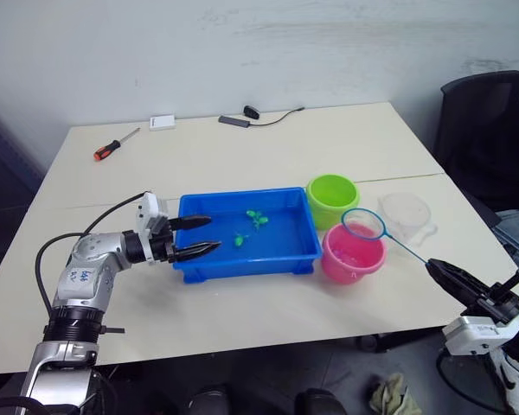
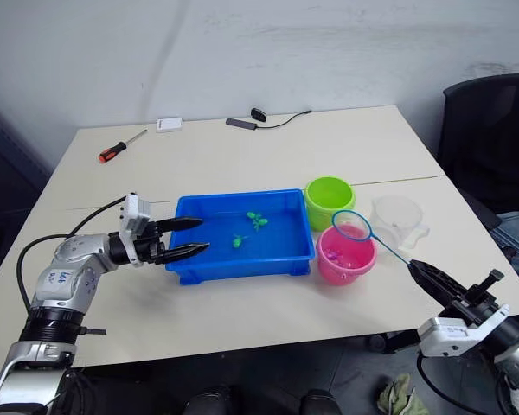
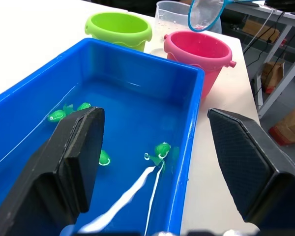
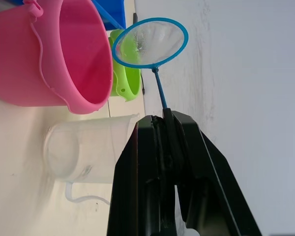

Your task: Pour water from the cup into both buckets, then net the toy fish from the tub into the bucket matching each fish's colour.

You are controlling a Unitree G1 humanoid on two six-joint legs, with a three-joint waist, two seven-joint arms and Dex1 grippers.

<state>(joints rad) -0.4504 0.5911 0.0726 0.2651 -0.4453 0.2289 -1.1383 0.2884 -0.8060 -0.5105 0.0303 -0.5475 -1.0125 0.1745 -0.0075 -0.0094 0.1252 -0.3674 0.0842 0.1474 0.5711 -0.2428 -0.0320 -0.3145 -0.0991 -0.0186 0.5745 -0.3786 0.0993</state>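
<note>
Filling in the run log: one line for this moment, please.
right gripper: shut on net, hoop above pink bucket | left gripper: open at tub end | green fish in tub

tub [image 1: 242,259]: glossy blue plastic, smooth
pink bucket [image 1: 352,254]: shiny plastic
green bucket [image 1: 332,200]: smooth lime plastic
cup [image 1: 406,216]: clear plastic
net [image 1: 363,225]: fine mesh, blue plastic rim
left end effector [image 3: 155,162]: matt black pads
table [image 1: 242,156]: matt, pale, smooth
</note>
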